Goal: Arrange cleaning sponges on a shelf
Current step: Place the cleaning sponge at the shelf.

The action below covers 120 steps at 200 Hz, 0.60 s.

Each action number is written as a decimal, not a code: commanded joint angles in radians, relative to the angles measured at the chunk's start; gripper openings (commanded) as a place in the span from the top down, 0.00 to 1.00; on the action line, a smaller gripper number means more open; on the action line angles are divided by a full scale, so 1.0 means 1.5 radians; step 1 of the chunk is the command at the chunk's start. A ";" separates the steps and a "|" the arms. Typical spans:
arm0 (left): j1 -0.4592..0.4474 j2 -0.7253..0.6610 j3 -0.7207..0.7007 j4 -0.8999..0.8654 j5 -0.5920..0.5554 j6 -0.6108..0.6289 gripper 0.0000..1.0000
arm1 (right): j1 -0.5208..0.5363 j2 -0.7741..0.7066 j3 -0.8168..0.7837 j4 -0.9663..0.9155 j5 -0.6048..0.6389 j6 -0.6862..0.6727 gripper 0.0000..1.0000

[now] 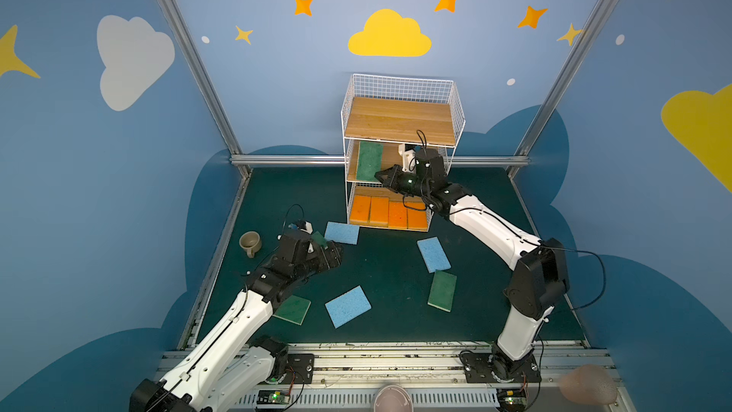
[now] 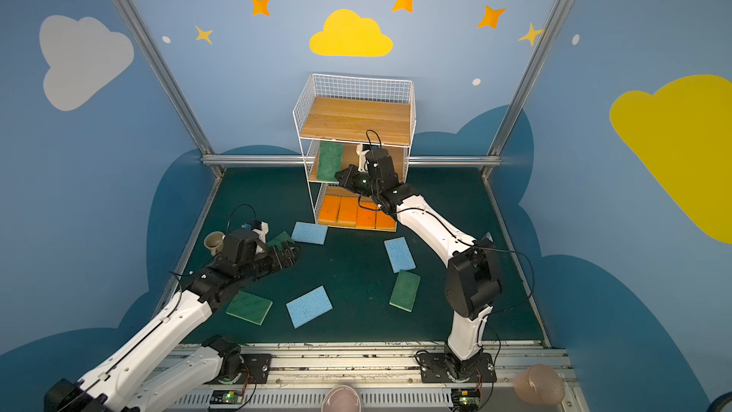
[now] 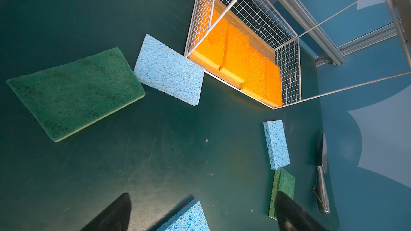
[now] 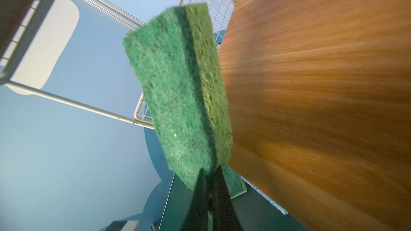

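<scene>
Mid-frame, right tool (image 1: 378,175) clamps green sponge (image 4: 173,89) inside shelf (image 1: 398,116), middle tier; it likely needs laying flat next; left tool (image 1: 334,251) gapes empty.

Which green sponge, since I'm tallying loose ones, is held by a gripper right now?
The green sponge at the shelf's middle tier, pinched in the shut right gripper; the other three lie loose on the table.

Shelf (image 1: 398,118) top tier: open from above and front. Bottom tier: four orange sponges (image 1: 380,211) fill its front edge. Wire grid (image 1: 400,87) blocks sides and back.
</scene>
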 commanded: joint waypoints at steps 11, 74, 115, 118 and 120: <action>0.003 0.006 0.019 0.007 -0.005 0.014 0.00 | -0.002 0.019 0.034 0.029 -0.014 0.008 1.00; 0.003 0.007 0.020 0.004 -0.004 0.013 0.00 | -0.002 0.042 0.048 0.041 -0.018 0.015 0.97; 0.004 -0.002 0.015 0.000 -0.007 0.012 0.00 | -0.001 0.046 0.055 0.040 -0.022 0.016 0.90; 0.004 -0.003 0.015 -0.001 -0.007 0.012 0.00 | -0.001 0.047 0.055 0.040 -0.023 0.017 0.90; 0.003 -0.003 0.014 -0.001 -0.007 0.012 0.00 | -0.002 0.046 0.055 0.040 -0.023 0.017 0.90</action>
